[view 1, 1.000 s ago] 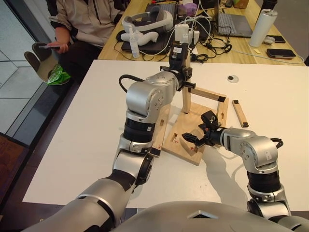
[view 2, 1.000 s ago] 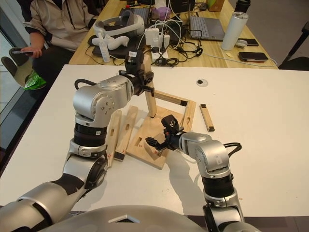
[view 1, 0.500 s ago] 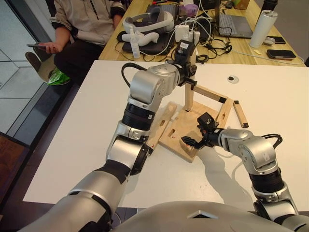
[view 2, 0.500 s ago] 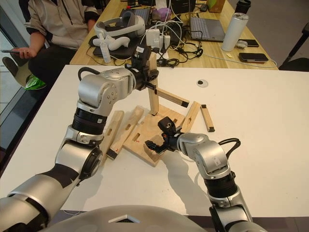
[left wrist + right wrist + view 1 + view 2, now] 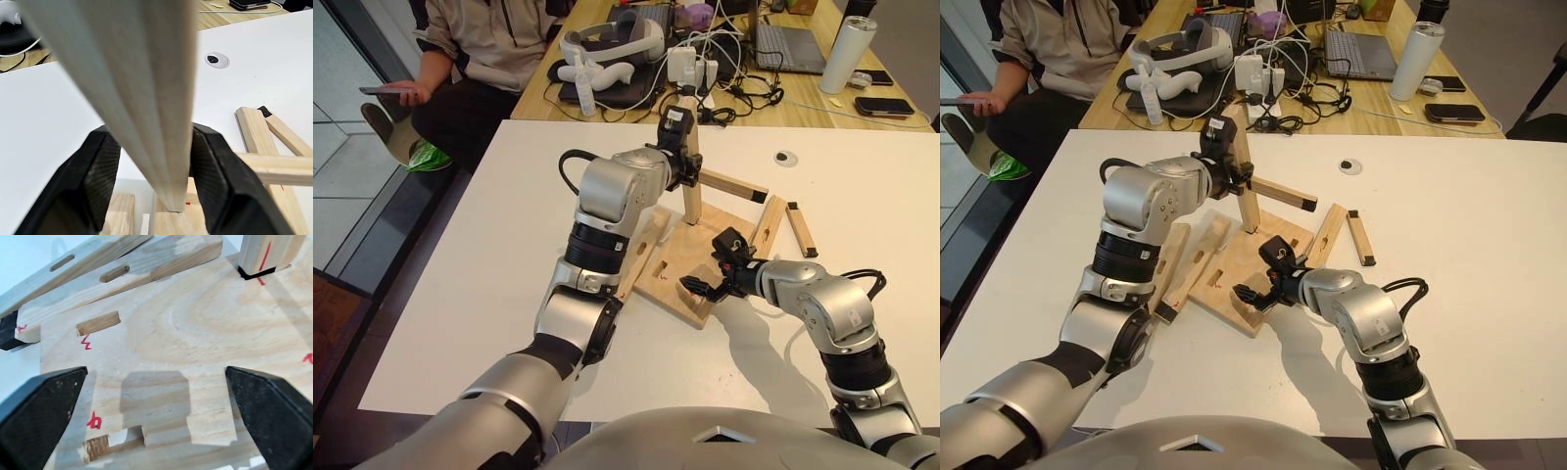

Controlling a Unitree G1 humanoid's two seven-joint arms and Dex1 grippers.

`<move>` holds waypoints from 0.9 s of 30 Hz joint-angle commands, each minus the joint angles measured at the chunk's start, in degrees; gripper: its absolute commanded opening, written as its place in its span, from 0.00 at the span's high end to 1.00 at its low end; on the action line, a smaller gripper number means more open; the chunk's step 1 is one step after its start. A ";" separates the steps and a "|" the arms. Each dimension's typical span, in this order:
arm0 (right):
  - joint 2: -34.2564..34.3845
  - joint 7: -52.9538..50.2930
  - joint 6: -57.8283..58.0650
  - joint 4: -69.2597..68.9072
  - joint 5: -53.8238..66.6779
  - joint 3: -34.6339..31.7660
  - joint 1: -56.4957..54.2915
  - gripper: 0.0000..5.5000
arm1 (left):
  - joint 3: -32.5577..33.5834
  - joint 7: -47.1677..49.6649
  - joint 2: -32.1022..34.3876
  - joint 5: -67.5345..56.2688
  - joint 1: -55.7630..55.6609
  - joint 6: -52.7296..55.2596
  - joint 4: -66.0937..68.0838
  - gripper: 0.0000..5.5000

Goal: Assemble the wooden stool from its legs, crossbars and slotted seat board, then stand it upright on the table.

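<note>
The slotted seat board [image 5: 674, 262] lies flat on the white table. A wooden leg [image 5: 691, 192] stands upright on its far part, and a crossbar [image 5: 734, 184] sticks out sideways from the leg toward the right. My left gripper [image 5: 685, 164] is shut on this leg near its upper half; in the left wrist view the leg [image 5: 146, 88] sits between both black fingers [image 5: 98, 176]. My right gripper [image 5: 700, 287] hangs open just over the board's near edge, with its fingers [image 5: 39, 406] spread above the seat board [image 5: 171, 333] near a slot [image 5: 98, 323].
Two loose legs [image 5: 644, 243] lie along the board's left side. Another leg [image 5: 767, 223] and a short crossbar [image 5: 800, 228] lie to its right. A round grommet [image 5: 786, 159] sits farther back. A cluttered wooden desk with a tumbler [image 5: 847, 54] borders the far edge.
The head view has not shifted. My left gripper has turned slightly with the leg still in it. The right gripper stays open at the board's near edge.
</note>
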 commanded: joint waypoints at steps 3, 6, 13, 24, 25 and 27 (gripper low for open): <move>-1.01 -0.69 1.83 2.44 0.65 1.61 2.01 0.02 | 5.25 2.18 -0.98 -0.26 -2.42 -0.20 -2.01 0.59; -1.08 -0.86 1.53 2.62 0.79 1.86 1.99 0.02 | 6.77 2.56 -0.95 -0.32 -3.28 -0.69 -1.94 0.59; -3.10 -0.47 0.29 2.76 0.41 3.98 1.80 0.02 | 9.72 3.26 -0.15 -0.56 -5.99 -2.36 -1.11 0.59; -9.00 1.39 0.18 -1.36 1.71 6.68 1.41 0.02 | 17.23 7.11 0.33 -2.66 -7.33 -3.11 -6.40 0.59; -9.81 1.91 -0.24 -1.49 1.68 7.00 0.91 0.02 | 17.92 7.48 0.64 -2.82 -7.40 -3.37 -6.65 0.59; -10.99 2.77 -1.11 -1.53 1.47 7.83 -0.17 0.02 | 19.17 8.05 1.28 -3.06 -7.51 -3.58 -6.91 0.59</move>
